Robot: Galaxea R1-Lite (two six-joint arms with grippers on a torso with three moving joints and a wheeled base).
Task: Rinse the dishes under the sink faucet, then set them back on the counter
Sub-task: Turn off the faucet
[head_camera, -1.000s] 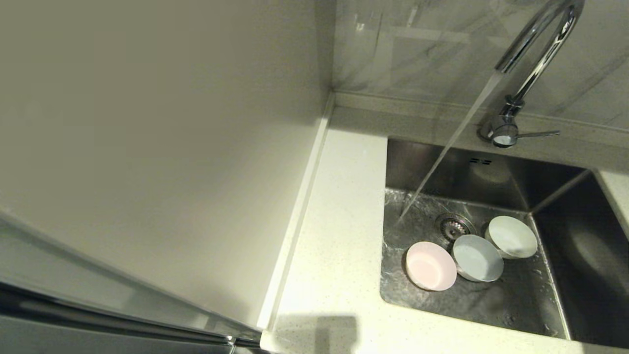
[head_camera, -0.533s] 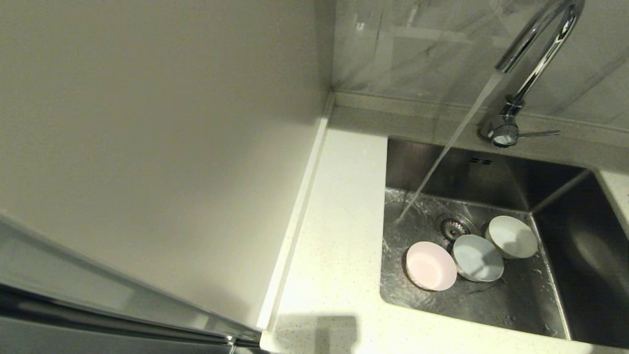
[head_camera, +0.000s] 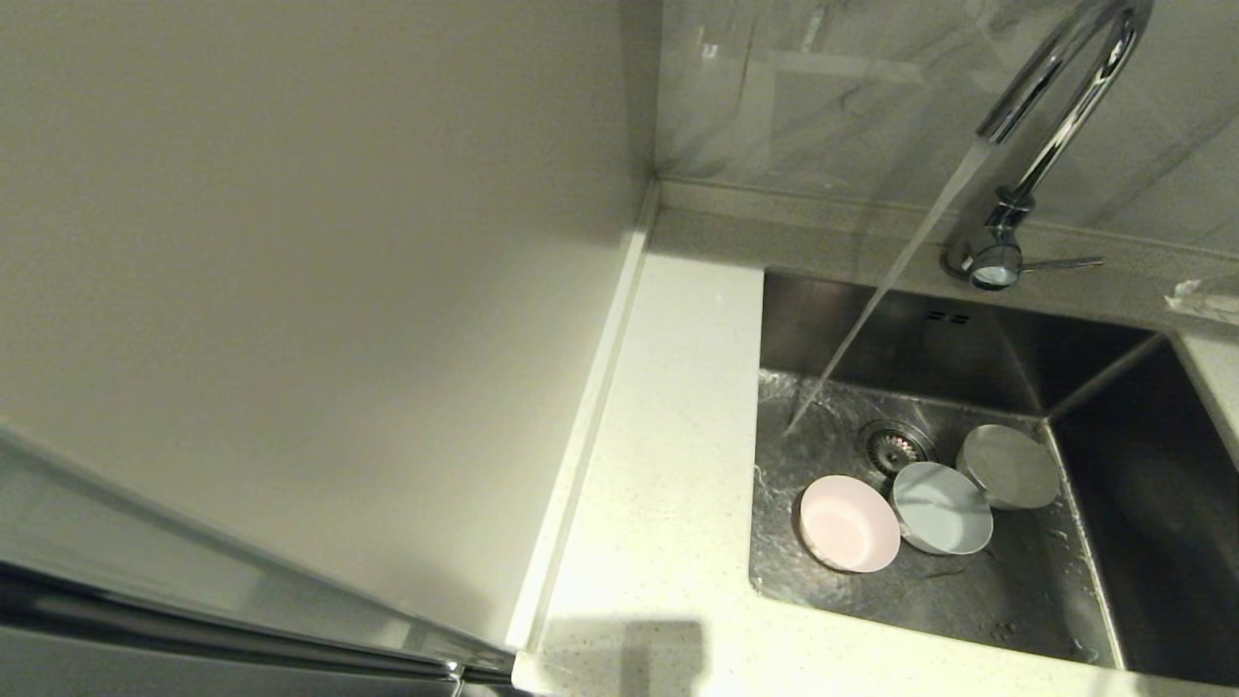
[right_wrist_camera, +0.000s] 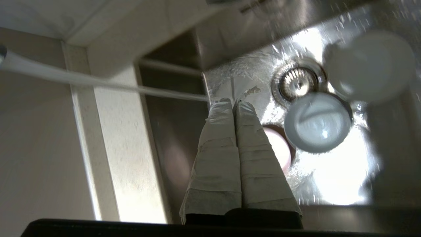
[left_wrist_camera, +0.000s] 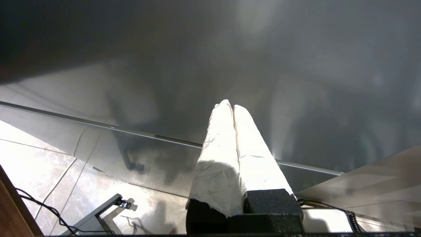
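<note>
Three dishes lie on the floor of the sink point(head_camera: 968, 605) by the drain point(head_camera: 895, 445): a pink bowl point(head_camera: 849, 523), a pale blue bowl point(head_camera: 941, 507) and a white bowl point(head_camera: 1010, 467) in shadow. The sink faucet point(head_camera: 1050, 106) pours a slanting stream point(head_camera: 871, 310) onto the sink floor left of the bowls. My right gripper point(head_camera: 1191, 296) just shows at the right edge above the sink's back corner, shut and empty. In its wrist view the right gripper point(right_wrist_camera: 233, 102) partly hides the pink bowl point(right_wrist_camera: 281, 148), beside the blue bowl point(right_wrist_camera: 317, 122). My left gripper point(left_wrist_camera: 230, 107) is shut and parked low.
The white speckled counter point(head_camera: 668, 436) runs along the sink's left side and front. A cream wall panel point(head_camera: 290, 290) stands left of it. The faucet lever point(head_camera: 1060, 262) points right at the tap's base. The sink's right wall is dark.
My right gripper's white tip has come into the head view at the right edge, and a shadow now covers the white bowl. The bowls have not moved; water keeps running.
</note>
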